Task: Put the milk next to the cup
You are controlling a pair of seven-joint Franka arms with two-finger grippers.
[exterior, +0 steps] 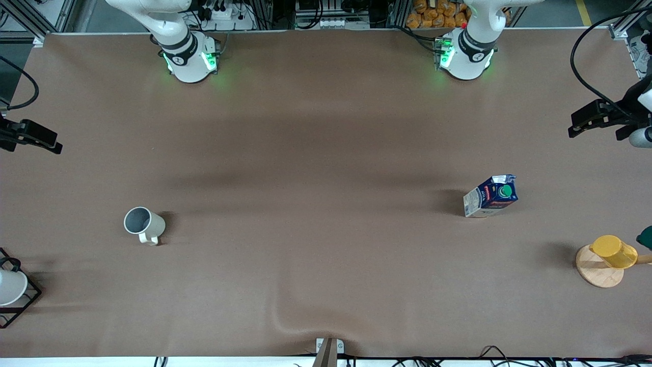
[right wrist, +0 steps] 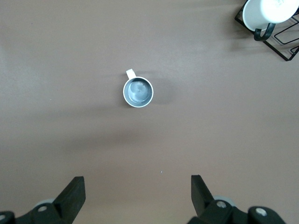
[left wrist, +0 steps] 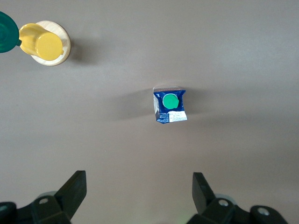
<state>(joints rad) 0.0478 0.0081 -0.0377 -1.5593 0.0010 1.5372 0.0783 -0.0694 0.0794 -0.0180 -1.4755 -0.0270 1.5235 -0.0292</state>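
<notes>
Both arms wait up high, hands wide and holding nothing.
The left gripper (left wrist: 139,196) hangs over the milk (exterior: 490,196), standing cap-up at middle right; the right gripper (right wrist: 138,196) hangs over the cup (exterior: 143,224), lower left.

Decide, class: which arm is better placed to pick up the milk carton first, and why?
The left arm, probably. The milk stands upright toward its end of the table, and the open left gripper hangs high above it.

Both arms run out of the top edge above their bases, the white cone in its wire frame (exterior: 11,290) is sliced by the edge at the right arm's end, a dark green object (exterior: 646,237) barely peeks in beside the yellow cup (exterior: 614,251)
</notes>
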